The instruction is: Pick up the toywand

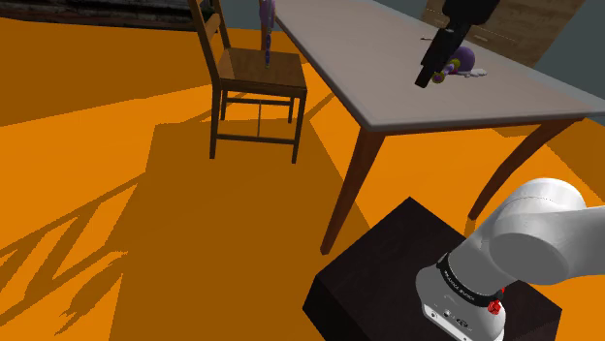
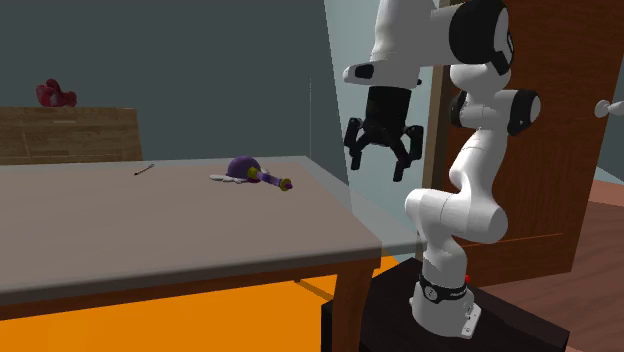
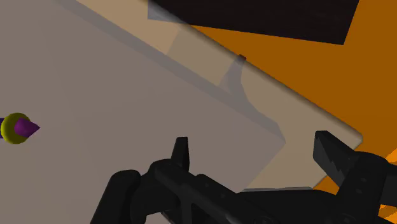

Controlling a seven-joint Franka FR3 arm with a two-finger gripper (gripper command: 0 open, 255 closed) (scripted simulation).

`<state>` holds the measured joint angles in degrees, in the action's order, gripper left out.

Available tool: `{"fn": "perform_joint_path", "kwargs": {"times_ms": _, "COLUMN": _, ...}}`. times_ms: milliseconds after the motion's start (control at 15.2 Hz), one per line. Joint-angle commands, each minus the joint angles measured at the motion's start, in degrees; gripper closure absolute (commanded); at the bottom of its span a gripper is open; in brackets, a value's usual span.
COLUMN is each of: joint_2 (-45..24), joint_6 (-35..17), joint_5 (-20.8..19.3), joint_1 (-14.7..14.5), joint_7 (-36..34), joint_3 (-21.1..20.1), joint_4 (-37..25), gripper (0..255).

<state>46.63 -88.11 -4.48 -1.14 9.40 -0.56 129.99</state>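
Observation:
The toy wand (image 2: 250, 173) is purple with a yellow-green collar and a small white part; it lies flat on the grey table (image 2: 150, 220). In the shoulder view the toy wand (image 1: 465, 61) rests just beyond my gripper (image 1: 429, 68). My black gripper (image 2: 378, 165) hangs open above the table's end, to the right of the wand and well clear of it. In the wrist view my gripper (image 3: 254, 153) has its fingers (image 3: 181, 154) wide apart over bare tabletop. The wand's pointed purple tip (image 3: 19, 128) lies far off to the side of them.
A wooden chair (image 1: 257, 82) stands at the table's long side with a slim purple object (image 1: 267, 27) upright on its seat. A small dark stick (image 2: 144, 170) lies farther along the table. A red item (image 2: 55, 95) sits on a wooden cabinet (image 2: 70, 135) behind. The floor is orange.

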Motion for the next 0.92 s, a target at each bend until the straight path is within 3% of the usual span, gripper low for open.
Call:
{"fn": "perform_joint_path", "kwargs": {"times_ms": 0, "joint_2": 0.0, "joint_6": 0.0, "joint_5": 0.0, "joint_1": 0.0, "joint_7": 0.0, "joint_3": 0.0, "joint_4": 0.0, "gripper": 0}}
{"fn": "perform_joint_path", "kwargs": {"times_ms": 858, "joint_2": -23.7, "joint_6": -2.7, "joint_5": 1.9, "joint_1": 11.6, "joint_7": -17.3, "joint_3": 7.7, "joint_4": -19.0, "gripper": 0}}
